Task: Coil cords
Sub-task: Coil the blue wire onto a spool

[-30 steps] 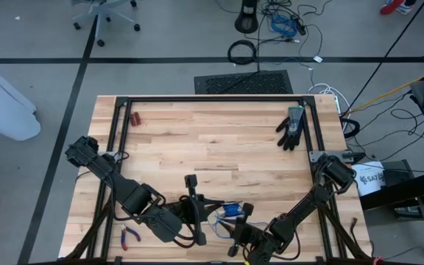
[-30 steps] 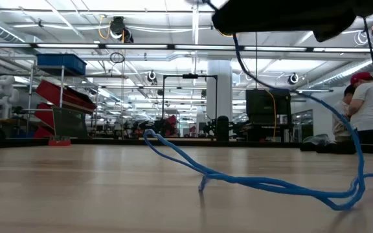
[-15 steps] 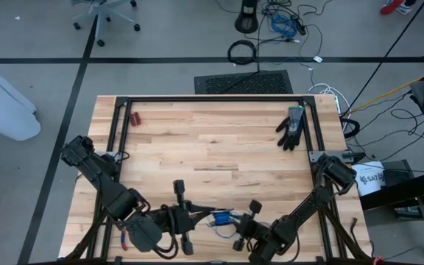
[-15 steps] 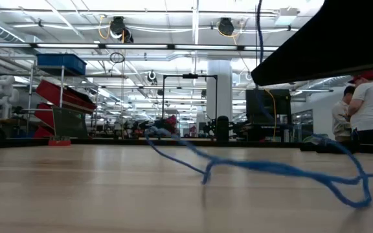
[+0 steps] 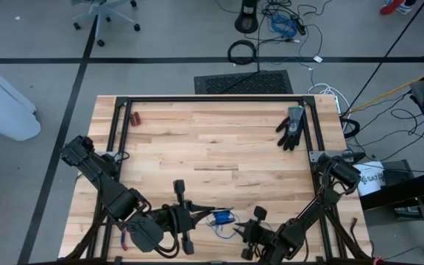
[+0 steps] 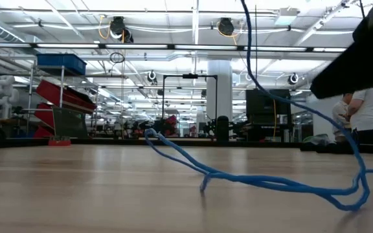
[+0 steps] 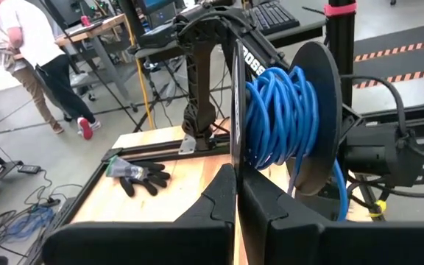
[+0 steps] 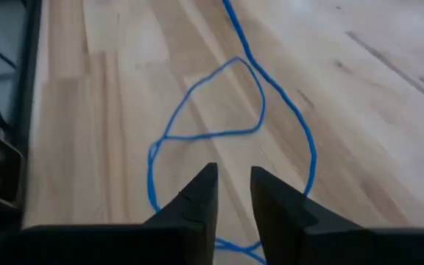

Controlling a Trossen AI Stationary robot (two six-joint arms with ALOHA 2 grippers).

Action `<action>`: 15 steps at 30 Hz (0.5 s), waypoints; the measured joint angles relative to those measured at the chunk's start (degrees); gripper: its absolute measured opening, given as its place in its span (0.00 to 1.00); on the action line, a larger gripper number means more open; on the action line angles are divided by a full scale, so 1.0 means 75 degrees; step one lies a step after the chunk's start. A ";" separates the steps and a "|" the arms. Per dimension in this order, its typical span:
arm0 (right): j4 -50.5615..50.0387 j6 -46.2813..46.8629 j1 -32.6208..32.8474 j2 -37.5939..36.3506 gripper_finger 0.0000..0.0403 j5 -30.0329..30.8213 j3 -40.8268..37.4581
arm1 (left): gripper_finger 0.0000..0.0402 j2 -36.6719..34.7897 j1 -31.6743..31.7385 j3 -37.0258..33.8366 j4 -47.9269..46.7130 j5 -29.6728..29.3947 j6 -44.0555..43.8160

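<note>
Your left tool [image 7: 235, 193] grips the spool's disc [image 7: 235, 110], closed. Your right tool [image 8: 232, 193] stands apart, empty. The loose cord [image 8: 260, 96] on the tabletop [image 5: 212, 140] may kink or snag.

The cable [image 6: 271, 184] is cut off at the low view's top edge. Its loose loops [image 5: 223, 224] are partly hidden by the arms from above.

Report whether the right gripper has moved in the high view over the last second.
Yes. The right gripper has drawn back toward the table's near edge and slightly rightward, farther from the black glove, which has not moved.
</note>
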 joint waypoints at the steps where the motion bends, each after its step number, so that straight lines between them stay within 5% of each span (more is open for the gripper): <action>1: 0.0010 0.0088 0.0049 -0.0039 0.19 0.0092 0.0000 | 0.02 0.0000 0.0015 0.0000 0.0023 0.0002 -0.0009; 5: 0.0591 -0.0156 0.0269 -0.0184 0.23 0.1269 0.0000 | 0.02 0.0000 0.0028 0.0000 0.0052 0.0002 -0.0012; 9: 0.2010 -0.1659 0.0439 -0.0238 0.27 0.2292 0.0000 | 0.02 0.0000 0.0032 0.0000 0.0068 0.0002 -0.0012; 15: 0.3759 -0.3467 0.0191 -0.0241 0.36 0.1801 0.0000 | 0.02 0.0000 0.0158 0.0000 0.0061 0.0006 -0.0009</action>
